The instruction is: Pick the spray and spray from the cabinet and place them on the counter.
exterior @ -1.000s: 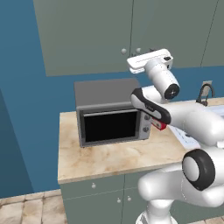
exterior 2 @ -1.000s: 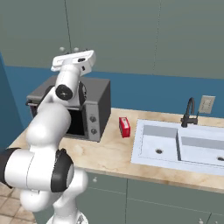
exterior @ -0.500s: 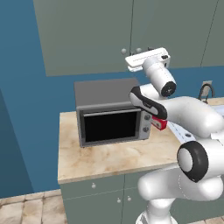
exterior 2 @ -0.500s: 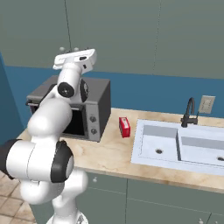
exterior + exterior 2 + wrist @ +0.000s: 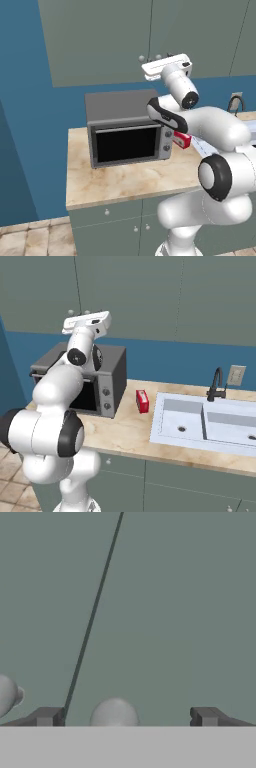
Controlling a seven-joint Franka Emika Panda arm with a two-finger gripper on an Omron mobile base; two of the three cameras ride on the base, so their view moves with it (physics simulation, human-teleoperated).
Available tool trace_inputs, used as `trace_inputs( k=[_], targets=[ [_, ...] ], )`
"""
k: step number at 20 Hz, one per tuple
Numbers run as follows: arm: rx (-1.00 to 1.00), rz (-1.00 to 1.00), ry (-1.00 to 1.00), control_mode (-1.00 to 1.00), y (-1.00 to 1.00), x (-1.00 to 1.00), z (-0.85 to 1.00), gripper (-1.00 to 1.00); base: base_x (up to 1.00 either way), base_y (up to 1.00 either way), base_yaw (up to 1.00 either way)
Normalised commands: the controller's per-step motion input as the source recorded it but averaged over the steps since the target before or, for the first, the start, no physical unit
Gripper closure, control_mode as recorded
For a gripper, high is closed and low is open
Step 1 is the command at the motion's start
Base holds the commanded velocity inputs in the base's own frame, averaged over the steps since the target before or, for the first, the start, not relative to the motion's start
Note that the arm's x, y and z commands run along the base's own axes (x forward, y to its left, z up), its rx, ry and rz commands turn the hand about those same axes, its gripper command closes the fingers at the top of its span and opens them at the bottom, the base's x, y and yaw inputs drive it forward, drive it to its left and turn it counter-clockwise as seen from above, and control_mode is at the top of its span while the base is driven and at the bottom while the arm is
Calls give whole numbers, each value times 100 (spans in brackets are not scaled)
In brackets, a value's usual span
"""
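Up at the cabinet [image 5: 125, 40], in the left base view, the gripper [image 5: 166, 61] sits at about 1 o'clock from the toaster oven [image 5: 127, 125], level with the two small knobs [image 5: 150, 57] at the bottom edge of the closed doors. The desk [image 5: 120, 180] carries the oven and a flat red box [image 5: 181, 140] at its 3 o'clock. Both sprays are judged to be behind the doors; neither can be seen.

From the right base view, the gripper [image 5: 87, 318] hangs at 12 o'clock above the oven [image 5: 90, 381], just beside the knobs [image 5: 79, 312]. The red box [image 5: 142, 401] lies between the oven and the sink [image 5: 200, 426].

Seen from the hand view, the fingertips [image 5: 47, 716] stand spread wide at 6 o'clock, with one knob [image 5: 114, 713] between them and a second knob [image 5: 7, 694] at 8 o'clock, past the door seam [image 5: 92, 617]. Nothing is pinched.

As a judgement, the knob is small, round and rigid, so a centred pinch suits it. The sprays should be light, stiff plastic, somewhat slippery and top-heavy; taking each around the body below the trigger looks safest.
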Motion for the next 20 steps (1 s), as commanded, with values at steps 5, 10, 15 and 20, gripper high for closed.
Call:
trace_inputs(
  k=[5,10,15,20],
  targets=[
    [0,0,0,-100,8,14,-5,100,0,0,0],
    [0,0,0,-100,12,11,-6,100,0,0,0],
    [0,-1,0,-100,21,9,-7,100,0,0,0],
    [0,-4,0,-100,33,2,-7,100,0,0,0]
  ],
)
